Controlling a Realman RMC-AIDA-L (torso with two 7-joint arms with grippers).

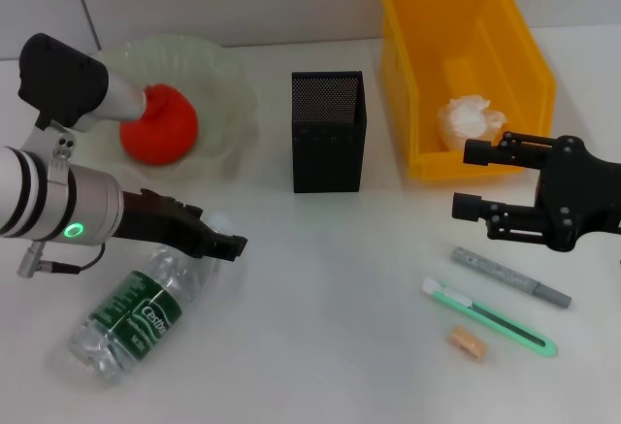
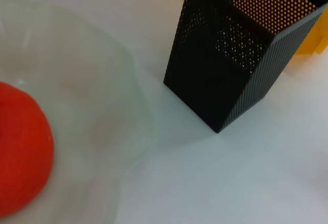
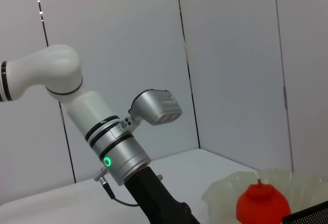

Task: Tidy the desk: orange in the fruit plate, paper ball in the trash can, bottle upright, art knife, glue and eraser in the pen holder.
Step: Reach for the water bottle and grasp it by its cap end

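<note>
the orange [image 1: 158, 125] already sits in the pale fruit plate [image 1: 228, 75] at the upper left of the head view, and the paper ball [image 1: 470, 121] lies inside the yellow trash can [image 1: 529, 50] at the upper right. the bottle [image 1: 131, 319] is on its side on the counter [image 1: 330, 288] at the lower left. judging by that, righting it looks like the step in hand.

the left pincer [image 1: 209, 240] hovers just above the bottle's upper end; i cannot tell whether its fingers are parted or closed. the right pincer [image 1: 473, 179] hangs at the right, below the trash can, fingers spread and holding nothing.

the bottle looks clear, thin-walled and nearly empty, so probably light, slick and easy to dent or roll. a hold across the body near the label, not the tapered neck, seems safest.

the glue [image 1: 510, 277], art knife [image 1: 490, 318] and eraser [image 1: 467, 343] lie at the lower right, well apart from the black mesh pen holder [image 1: 328, 131] at centre. they are slim and low, the eraser small and soft; each wants a pinch across its narrow width.
</note>
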